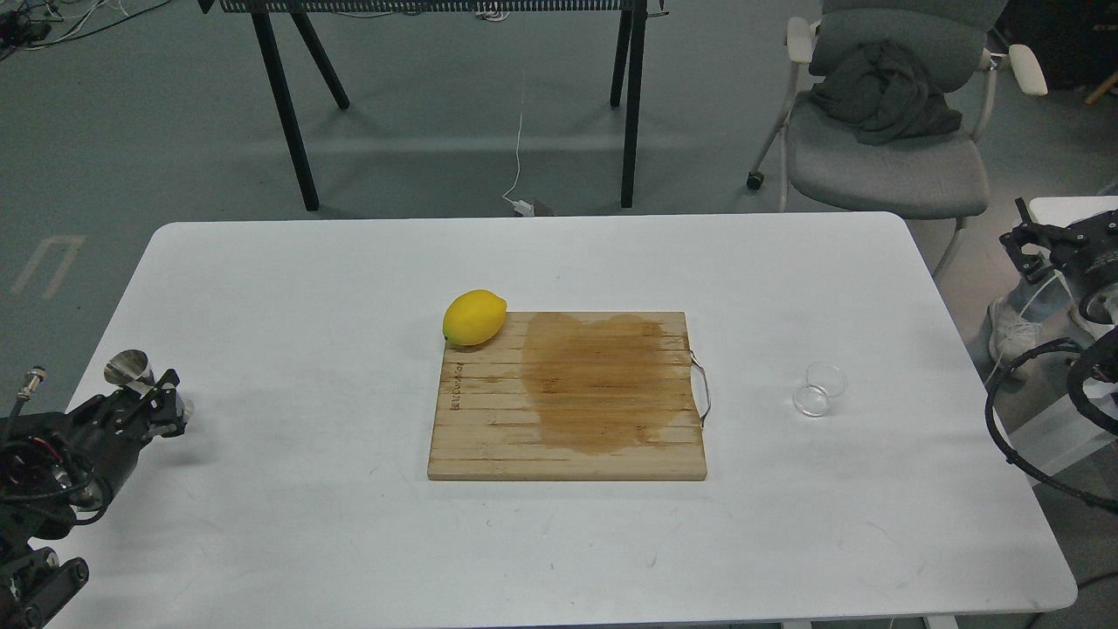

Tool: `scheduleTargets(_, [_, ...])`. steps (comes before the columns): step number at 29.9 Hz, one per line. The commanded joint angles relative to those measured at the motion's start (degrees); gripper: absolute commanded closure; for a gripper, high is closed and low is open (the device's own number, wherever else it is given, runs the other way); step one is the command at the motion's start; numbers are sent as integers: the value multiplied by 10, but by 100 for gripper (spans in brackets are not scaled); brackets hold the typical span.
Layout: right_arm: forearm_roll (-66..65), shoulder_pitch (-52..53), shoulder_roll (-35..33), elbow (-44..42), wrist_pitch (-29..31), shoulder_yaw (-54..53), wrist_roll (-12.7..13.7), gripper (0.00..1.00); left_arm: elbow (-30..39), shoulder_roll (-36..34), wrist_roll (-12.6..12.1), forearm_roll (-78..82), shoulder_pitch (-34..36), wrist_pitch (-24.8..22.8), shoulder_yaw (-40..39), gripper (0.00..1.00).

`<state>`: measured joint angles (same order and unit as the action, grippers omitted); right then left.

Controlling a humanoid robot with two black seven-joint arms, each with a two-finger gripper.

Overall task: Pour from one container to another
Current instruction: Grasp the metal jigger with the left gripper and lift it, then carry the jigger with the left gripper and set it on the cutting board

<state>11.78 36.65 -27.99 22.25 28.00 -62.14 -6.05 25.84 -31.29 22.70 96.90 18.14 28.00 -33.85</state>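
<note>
The steel jigger point(128, 368) is at the table's left edge, tilted, with its upper cone's mouth showing. My left gripper point(164, 400) sits at its waist, fingers closed around it, and hides the lower cone. The clear glass cup point(821, 389) stands alone on the white table point(306, 279), to the right of the cutting board. It looks empty. My right gripper point(1024, 234) hangs off the table's right side, far from the cup, with its fingers spread and nothing between them.
A wooden cutting board point(568, 397) with a large wet stain lies mid-table, with a metal handle on its right side. A yellow lemon point(473, 317) rests at its far left corner. A grey chair point(882, 131) and a black table frame point(288, 114) stand behind the table.
</note>
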Motion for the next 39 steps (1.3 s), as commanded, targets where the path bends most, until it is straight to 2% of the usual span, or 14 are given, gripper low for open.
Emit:
scheduleTargets(1, [0, 0, 0, 0, 0, 0, 0, 0, 0, -1, 3, 0, 0, 0, 0, 74])
scheduleTargets(4, [0, 0, 0, 0, 0, 0, 0, 0, 0, -1, 5, 1, -1, 0, 0, 82])
scheduleTargets(9, [0, -1, -1, 0, 0, -1, 0, 0, 8, 1, 7, 4, 4, 0, -1, 82])
scheduleTargets(15, [3, -3, -23, 0, 0, -5, 0, 0, 45, -15, 31, 4, 64, 0, 0, 86])
scheduleTargets(21, [9, -13, -60, 1, 0, -9, 0, 0, 176, -73, 29, 7, 140, 0, 0, 86])
scheduleTargets(25, [10, -39, -78, 1, 0, -34, 0, 0, 300, -107, 28, 42, 196, -69, 19, 89])
scheduleTargets(29, [10, -73, -92, 2, 0, -58, 1, 0, 381, -103, 26, 104, 255, -116, 40, 90])
scheduleTargets(31, [10, -81, -98, 2, 0, -64, 1, 0, 402, -82, 26, 143, 281, -138, 53, 93])
scheduleTargets(34, [11, -90, -109, 2, 0, -73, 1, 0, 402, -6, 26, 213, 311, -156, 83, 94])
scheduleTargets(37, [11, -97, -114, 2, 0, -79, 1, 0, 396, 51, 23, 267, 309, -157, 103, 94])
scheduleTargets(39, [11, -100, -114, 3, 0, -81, 1, 0, 389, 83, 10, 281, 306, -157, 119, 94])
